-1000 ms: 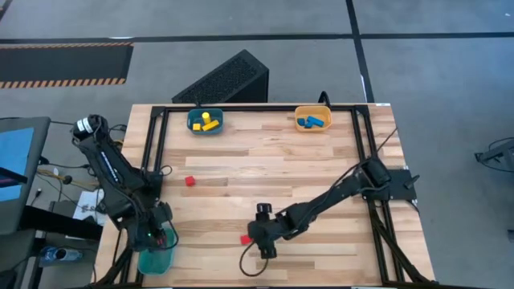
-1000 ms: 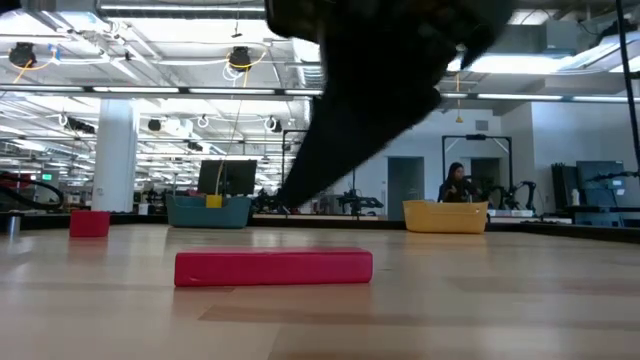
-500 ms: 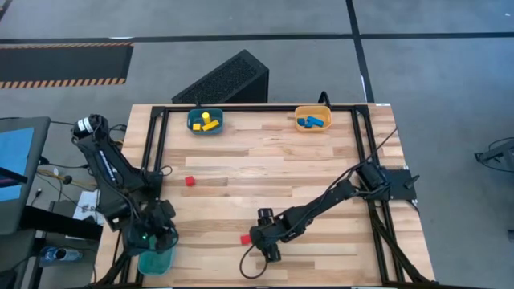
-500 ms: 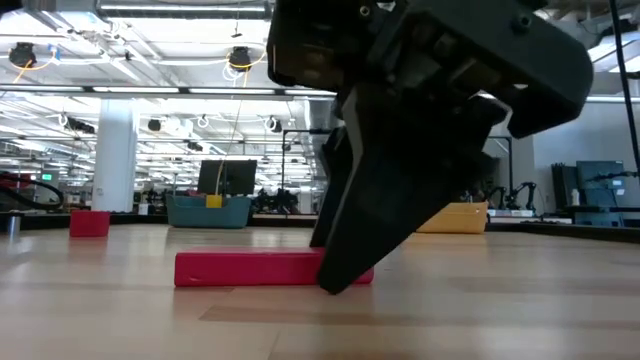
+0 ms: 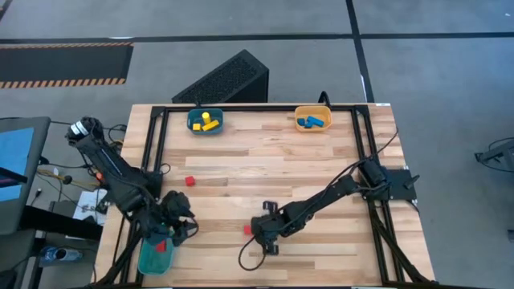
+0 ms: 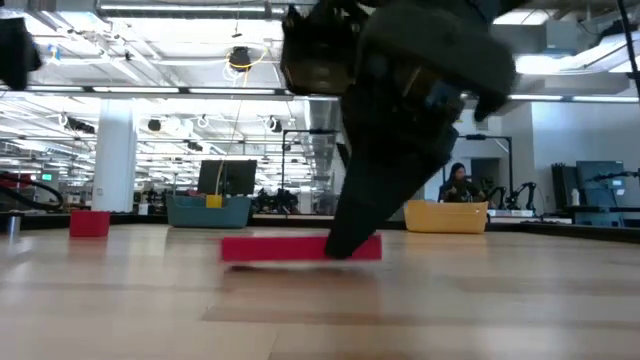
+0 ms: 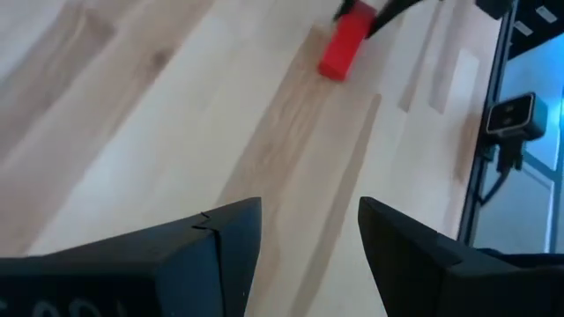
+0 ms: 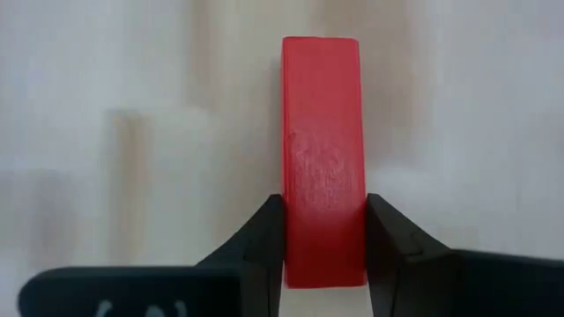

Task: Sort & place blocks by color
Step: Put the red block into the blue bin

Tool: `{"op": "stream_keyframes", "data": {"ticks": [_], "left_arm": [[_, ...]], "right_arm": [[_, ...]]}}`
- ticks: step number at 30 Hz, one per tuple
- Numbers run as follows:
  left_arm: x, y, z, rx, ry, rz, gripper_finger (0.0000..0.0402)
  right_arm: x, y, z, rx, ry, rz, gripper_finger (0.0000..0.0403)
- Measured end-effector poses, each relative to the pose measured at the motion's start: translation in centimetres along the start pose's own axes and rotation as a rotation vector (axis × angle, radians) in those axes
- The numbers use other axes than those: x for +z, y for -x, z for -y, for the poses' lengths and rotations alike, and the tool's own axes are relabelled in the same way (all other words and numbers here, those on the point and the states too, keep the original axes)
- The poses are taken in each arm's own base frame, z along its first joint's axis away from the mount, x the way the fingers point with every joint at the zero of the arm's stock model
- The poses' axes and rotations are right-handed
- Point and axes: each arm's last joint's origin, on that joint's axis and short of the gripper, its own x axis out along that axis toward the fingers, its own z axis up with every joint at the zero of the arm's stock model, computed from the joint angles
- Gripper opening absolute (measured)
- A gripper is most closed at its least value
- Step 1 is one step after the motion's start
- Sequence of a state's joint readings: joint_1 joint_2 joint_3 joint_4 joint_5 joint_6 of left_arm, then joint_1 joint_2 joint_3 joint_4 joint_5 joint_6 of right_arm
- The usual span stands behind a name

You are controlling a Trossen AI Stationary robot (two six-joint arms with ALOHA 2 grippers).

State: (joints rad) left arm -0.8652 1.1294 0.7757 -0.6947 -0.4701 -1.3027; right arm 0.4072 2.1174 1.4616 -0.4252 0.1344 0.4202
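Note:
A red bar block (image 5: 248, 229) lies near the table's front middle, and my right gripper (image 5: 255, 233) is shut on it; the low view shows the bar (image 6: 285, 248) under the dark fingers. A red cube (image 5: 190, 181) sits flat on the table at the left. My left gripper (image 5: 178, 225) hovers over the near left of the table, open and with nothing between its fingers (image 7: 308, 255). Its wrist view shows the red bar (image 7: 342, 51) farther off. My right gripper pinches the bar's two long sides (image 8: 324, 238) between its two fingers (image 8: 261, 239), near one end of the bar. The fingers come from above, slanting, and lie across the bar. The bar stays level; a shadow lies under it (image 6: 300, 272), and whether it is clear of the table I cannot tell.
A teal bin (image 5: 206, 128) with yellow blocks and an orange bin (image 5: 312, 127) with blue blocks stand at the far edge. Another teal bin (image 5: 148, 261) at the near left corner holds a red block (image 5: 160, 247). A person (image 6: 455, 185) sits in the room beyond.
My right gripper has come down over the red bar and shut on it, and the bar has shifted a little toward the far edge. My left gripper has moved from above the near-left teal bin toward the table's right.

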Motion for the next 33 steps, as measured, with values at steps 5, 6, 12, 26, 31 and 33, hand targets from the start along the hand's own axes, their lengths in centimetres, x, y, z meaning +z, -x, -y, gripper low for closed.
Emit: {"op": "stream_keyframes", "data": {"ticks": [5,6,12,26,31,33], "left_arm": [[2.1,-0.9,0.0,-0.025,-0.075,0.044,0.0174],[2.6,-1.1,0.1,-0.03,-0.094,0.061,0.0174],[6.2,-2.0,-0.1,-0.065,-0.122,0.208,0.0174],[10.1,-1.3,1.0,-0.095,-0.354,0.557,0.0247],[10.1,-1.3,1.2,-0.093,-0.445,0.561,0.028],[10.2,-1.2,1.2,-0.081,-0.432,0.583,0.0281]], "right_arm": [[1.2,2.9,0.7,-0.064,-0.015,0.077,0.0106],[1.4,3.5,0.8,-0.072,-0.014,0.089,0.0106],[4.1,9.3,2.1,-0.092,-0.054,0.305,0.0113],[5.8,14.7,4.1,-0.119,0.069,0.475,0.0112],[6.6,15.0,4.0,-0.094,0.131,0.552,0.0112],[6.8,15.0,4.2,-0.09,0.142,0.561,0.0112]]}}
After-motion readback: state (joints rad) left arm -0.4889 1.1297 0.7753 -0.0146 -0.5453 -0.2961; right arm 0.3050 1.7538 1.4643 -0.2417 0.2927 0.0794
